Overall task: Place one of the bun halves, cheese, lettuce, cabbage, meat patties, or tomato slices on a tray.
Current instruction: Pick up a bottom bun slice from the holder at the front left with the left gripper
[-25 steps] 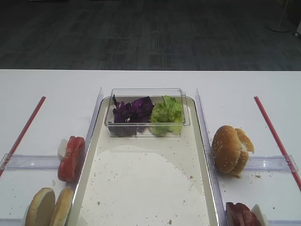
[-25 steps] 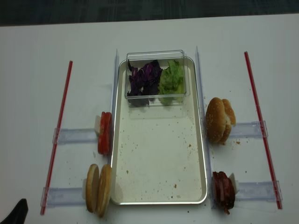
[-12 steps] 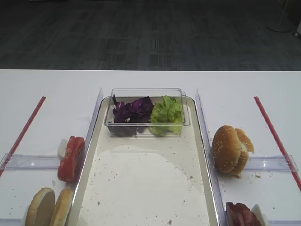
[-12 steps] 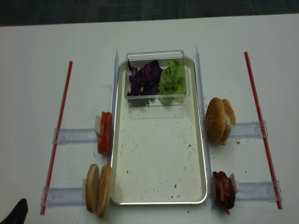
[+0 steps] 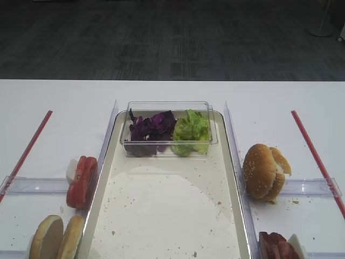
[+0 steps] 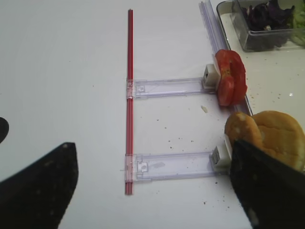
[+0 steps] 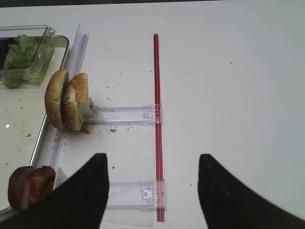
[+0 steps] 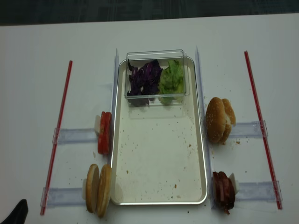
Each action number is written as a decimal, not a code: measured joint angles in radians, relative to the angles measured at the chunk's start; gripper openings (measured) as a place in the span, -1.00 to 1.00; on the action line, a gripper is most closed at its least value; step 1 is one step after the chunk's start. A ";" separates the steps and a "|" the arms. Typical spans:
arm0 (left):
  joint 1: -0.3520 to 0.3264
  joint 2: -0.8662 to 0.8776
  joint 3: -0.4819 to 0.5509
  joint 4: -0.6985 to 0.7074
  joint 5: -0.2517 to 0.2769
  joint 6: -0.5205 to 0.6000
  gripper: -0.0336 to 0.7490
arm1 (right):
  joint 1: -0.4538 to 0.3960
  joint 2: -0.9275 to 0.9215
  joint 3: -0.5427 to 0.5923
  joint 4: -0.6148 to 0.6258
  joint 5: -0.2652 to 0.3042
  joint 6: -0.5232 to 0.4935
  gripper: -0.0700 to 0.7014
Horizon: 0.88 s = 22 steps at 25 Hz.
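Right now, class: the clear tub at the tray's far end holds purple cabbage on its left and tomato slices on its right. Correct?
Not quite. Beside the purple cabbage, the clear tub holds green lettuce. The tomato slices stand outside the tray, by its left rim, as the realsense high view shows.

White table point(image 5: 64, 102) in foreground; dark grey patterned carpet floor point(image 5: 172, 38) beyond; even lighting.

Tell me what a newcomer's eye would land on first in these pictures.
First the large tray in the middle of the white table, its floor bare but for crumbs, with a clear tub at its far end holding purple cabbage beside green lettuce. Then the food stood on edge either side: tomato slices and bun halves on the left, sesame buns and meat patties on the right.
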<state>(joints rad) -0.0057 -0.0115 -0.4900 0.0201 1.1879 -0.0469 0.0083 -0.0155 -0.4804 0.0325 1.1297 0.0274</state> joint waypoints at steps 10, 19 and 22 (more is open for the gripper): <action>0.000 0.518 0.000 0.002 0.000 0.008 0.61 | 0.000 0.000 0.000 0.000 0.000 0.000 0.34; 0.000 0.929 -0.002 0.059 -0.036 0.010 0.61 | 0.000 0.000 0.000 0.000 0.000 -0.003 0.34; 0.000 0.994 -0.003 0.062 -0.049 0.002 0.61 | 0.000 0.000 0.000 0.000 0.000 -0.003 0.34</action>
<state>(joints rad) -0.0057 0.9825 -0.4933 0.0817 1.1390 -0.0452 0.0083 -0.0155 -0.4804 0.0325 1.1297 0.0243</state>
